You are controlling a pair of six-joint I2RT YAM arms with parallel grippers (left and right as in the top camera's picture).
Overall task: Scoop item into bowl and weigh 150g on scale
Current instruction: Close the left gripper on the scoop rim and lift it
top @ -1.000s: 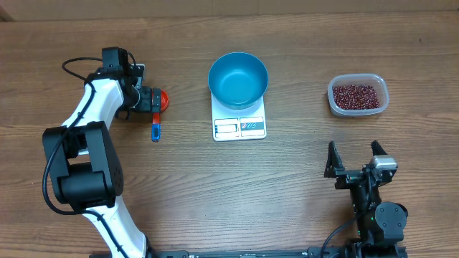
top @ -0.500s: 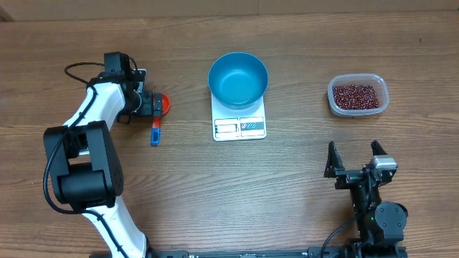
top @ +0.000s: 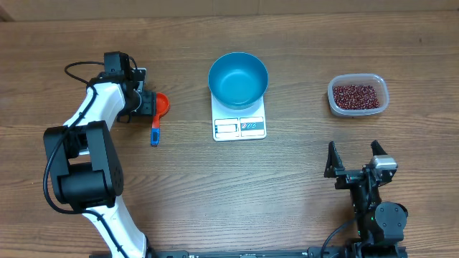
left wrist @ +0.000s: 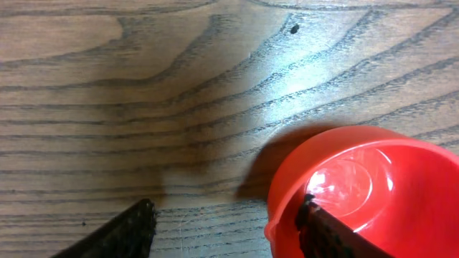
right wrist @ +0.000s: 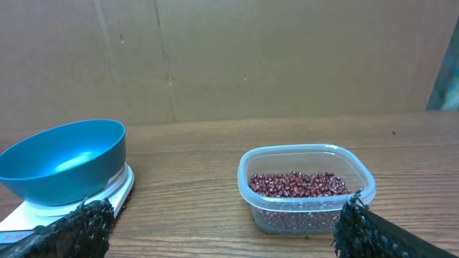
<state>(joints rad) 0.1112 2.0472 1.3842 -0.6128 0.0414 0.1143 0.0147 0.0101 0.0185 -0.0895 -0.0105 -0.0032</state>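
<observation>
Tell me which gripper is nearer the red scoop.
Left. The left gripper is right at the scoop, one finger inside its red cup and the other outside the rim. The right gripper sits far away, on the other side of the scale.

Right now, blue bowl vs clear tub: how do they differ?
The blue bowl is round and opaque; the clear tub is a see-through rounded rectangle. The blue bowl is empty; the clear tub holds the beans. The blue bowl sits on the scale; the clear tub sits straight on the table. Both stand upright with open tops.
</observation>
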